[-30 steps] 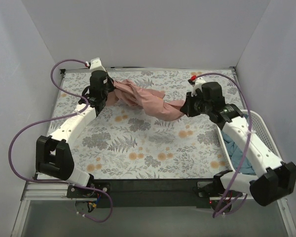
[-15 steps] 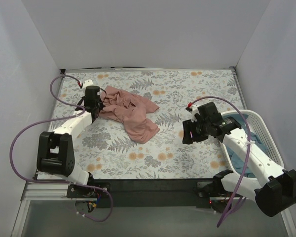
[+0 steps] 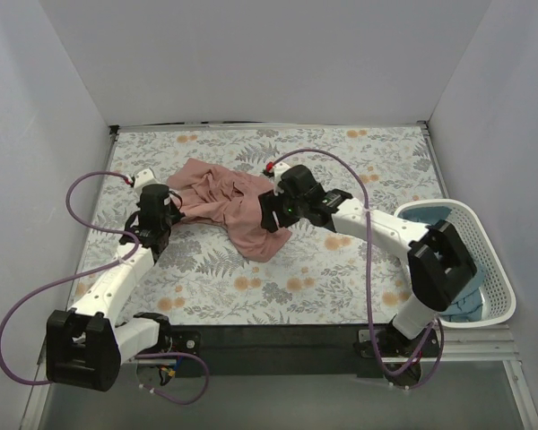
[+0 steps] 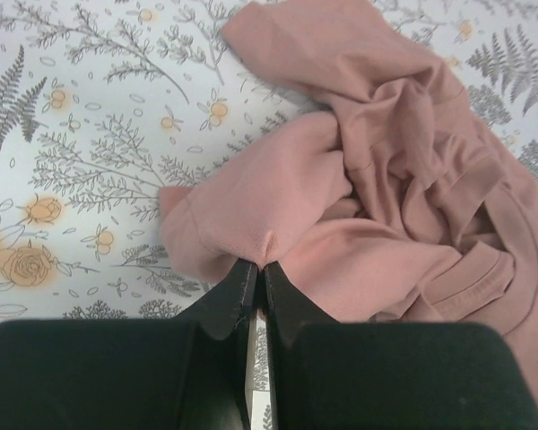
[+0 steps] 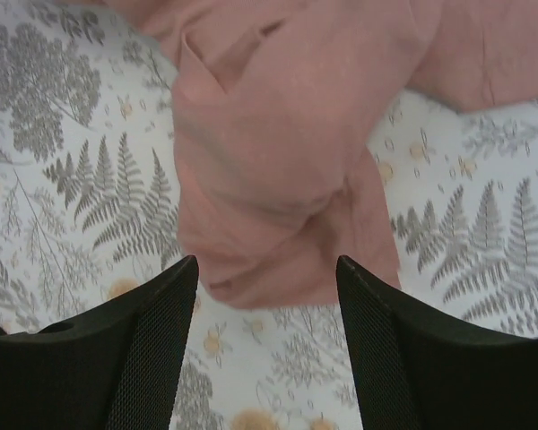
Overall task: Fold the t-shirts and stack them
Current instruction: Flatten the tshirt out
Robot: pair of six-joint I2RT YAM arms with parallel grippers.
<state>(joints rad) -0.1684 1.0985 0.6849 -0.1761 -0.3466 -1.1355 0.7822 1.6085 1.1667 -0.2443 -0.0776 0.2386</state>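
Tee (image 3: 226, 202) edge pinched in L tool (image 4: 255, 267); R tool (image 5: 267, 270) agape above.

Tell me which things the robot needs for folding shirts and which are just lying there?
For the job: pink t-shirt, crumpled; teal t-shirt, in the white basket.
Just there: white basket; floral cloth underneath.

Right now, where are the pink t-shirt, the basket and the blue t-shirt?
pink t-shirt (image 3: 217, 193): top view, its crumpled middle.
basket (image 3: 495, 273): top view, its right wall.
blue t-shirt (image 3: 429, 215): top view, the patch showing inside the basket.
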